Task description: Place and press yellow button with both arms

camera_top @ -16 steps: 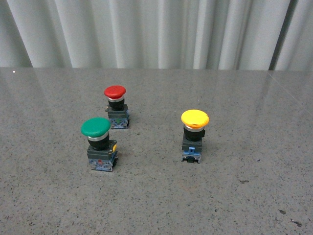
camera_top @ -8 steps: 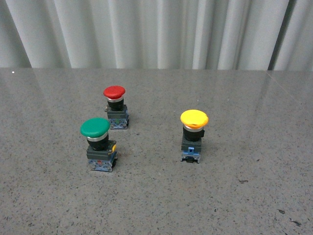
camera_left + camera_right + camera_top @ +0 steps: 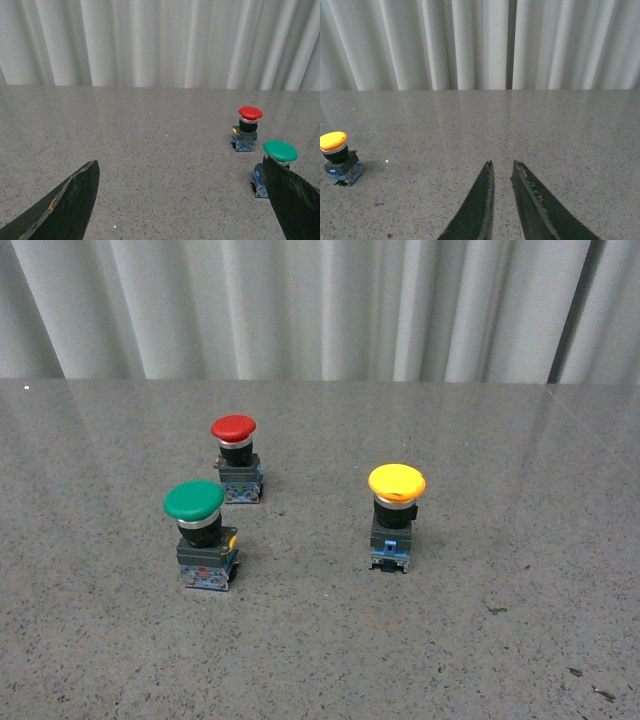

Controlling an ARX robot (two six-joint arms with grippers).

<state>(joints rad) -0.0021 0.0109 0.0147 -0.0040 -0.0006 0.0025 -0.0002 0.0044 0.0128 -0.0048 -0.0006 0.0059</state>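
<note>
no containers on grey table (image 3: 320, 640). yellow button (image 3: 395, 516) stands upright, at about 3 o'clock from green button (image 3: 200, 534), well apart; red button (image 3: 236, 458) at 12 o'clock of green, near it. my left gripper (image 3: 180, 200): fingers (image 3: 70, 205) spread wide, holding nothing, green button just beside one finger tip. my right gripper (image 3: 502, 172): fingers (image 3: 477, 207) almost together, narrow gap, gripping nothing, yellow button well off to side. neither arm shows in front view.

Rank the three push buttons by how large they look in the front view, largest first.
1. Green button
2. Yellow button, close to green
3. Red button
Red stands farthest from the camera, so true sizes may match.
</note>
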